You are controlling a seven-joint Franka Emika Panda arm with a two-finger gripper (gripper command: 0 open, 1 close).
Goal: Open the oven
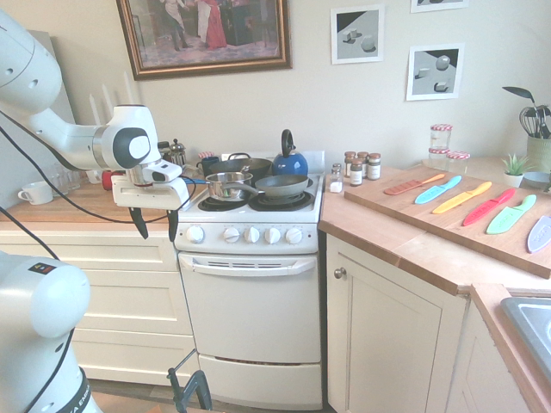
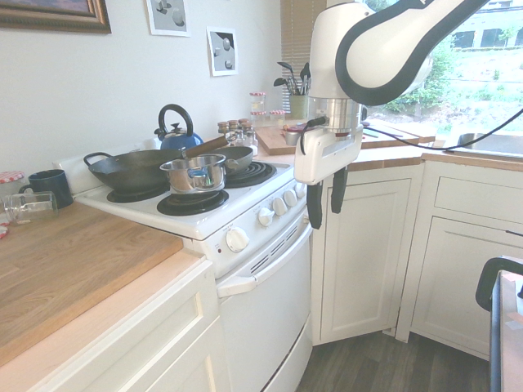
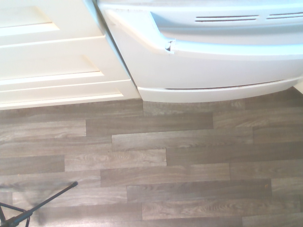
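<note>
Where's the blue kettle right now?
In the first exterior view, the blue kettle is at the back right of the white stove, just behind the gray frying pan.

Blue kettle [image 1: 290,165], black handle, on the wall side of the stovetop; steel saucepan [image 2: 194,174], beside a dark wok [image 2: 135,170]; grey frying pan [image 1: 281,186], over a burner; spice jars [image 1: 363,165], grouped on the counter; wooden board [image 1: 465,215], bearing six colourful knives [image 1: 488,207], laid in a row; potted plant [image 1: 515,170], small; white mug [image 1: 35,193]; framed painting [image 1: 207,34], hung on the wall; wood-look plank floor [image 3: 165,156], grey-brown
</note>
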